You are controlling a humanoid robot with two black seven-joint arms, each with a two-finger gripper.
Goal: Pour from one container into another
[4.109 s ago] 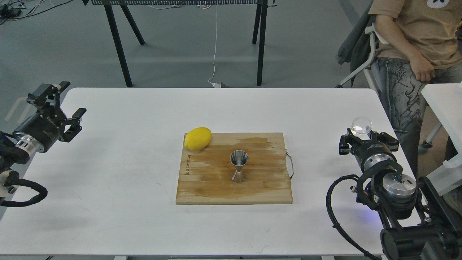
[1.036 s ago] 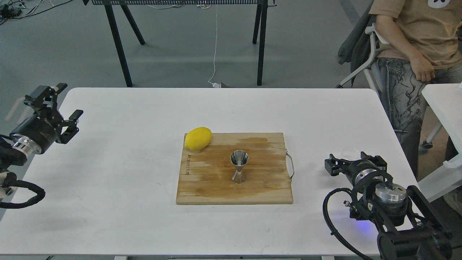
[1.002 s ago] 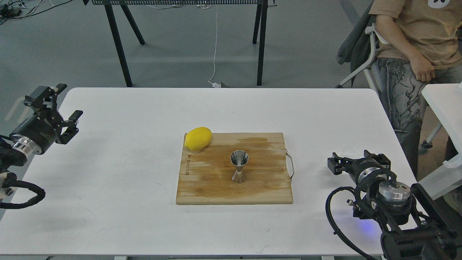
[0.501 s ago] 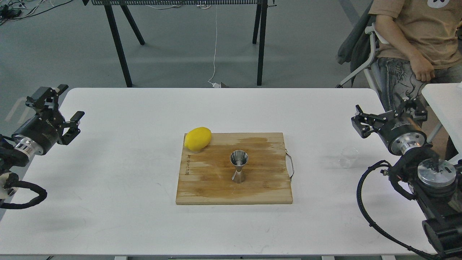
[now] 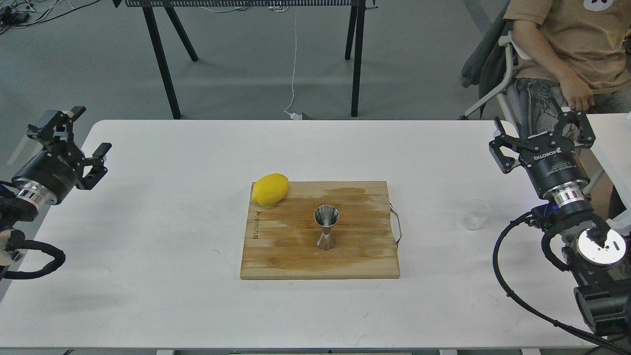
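the right gripper (image 5: 542,135) has let go of the glass cup (image 5: 475,214) and risen; its fingers (image 5: 501,154) are spread wide and empty, where four seconds back they held the cup aloft. the cup now stands on the worktop (image 5: 172,256), below and left of those fingers. the jigger (image 5: 326,227) has not moved on the board (image 5: 276,256). the pour looks finished. the left gripper (image 5: 74,135) stays wide, empty.
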